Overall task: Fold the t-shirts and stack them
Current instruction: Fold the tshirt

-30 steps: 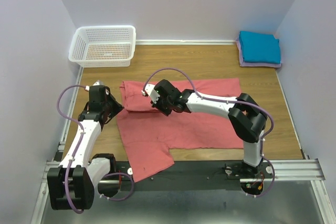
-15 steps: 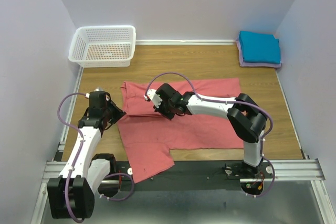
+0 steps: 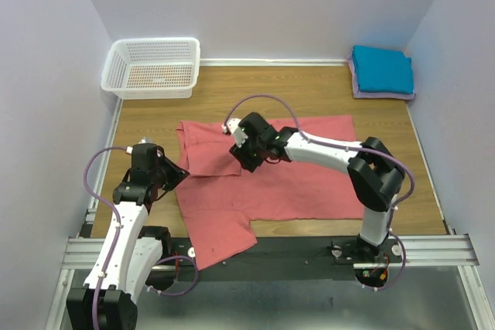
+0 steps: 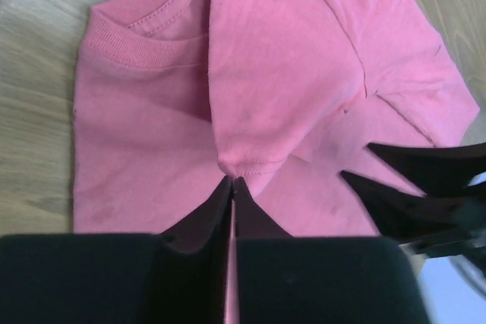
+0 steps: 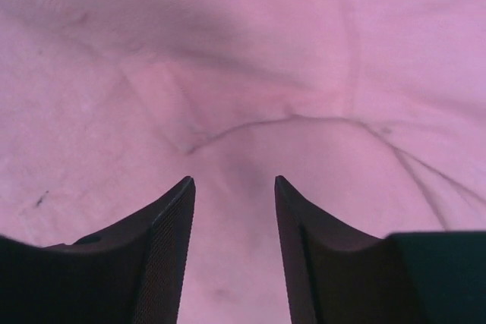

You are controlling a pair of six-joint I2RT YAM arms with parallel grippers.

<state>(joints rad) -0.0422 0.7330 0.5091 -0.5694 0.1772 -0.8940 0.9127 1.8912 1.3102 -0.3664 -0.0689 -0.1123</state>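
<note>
A salmon-pink t-shirt [image 3: 302, 183] lies spread across the wooden table, its left sleeve folded inward over the chest. At the shirt's left edge my left gripper [image 3: 180, 175] is shut, and its tips [image 4: 231, 181] pinch the hem of the folded sleeve [image 4: 258, 96], which draws to a point there. Over the middle of the shirt [image 5: 250, 51] my right gripper [image 3: 246, 164] stands open with only flat cloth under its jaws [image 5: 234, 180]. Its fingers [image 4: 410, 168] also show in the left wrist view. A folded teal-blue t-shirt [image 3: 381, 69] rests on a pale lavender one [image 3: 380, 95] at the back right.
A white lattice basket [image 3: 152, 67] stands at the back left corner. Bare wooden table [image 3: 278, 98] lies between the basket, the folded stack and the spread shirt. Walls close in on the left, back and right.
My right gripper has opened, let go of the pink cloth and shifted slightly right. My left gripper has drawn toward the near edge with the sleeve hem, and the folded sleeve now lies flatter.
</note>
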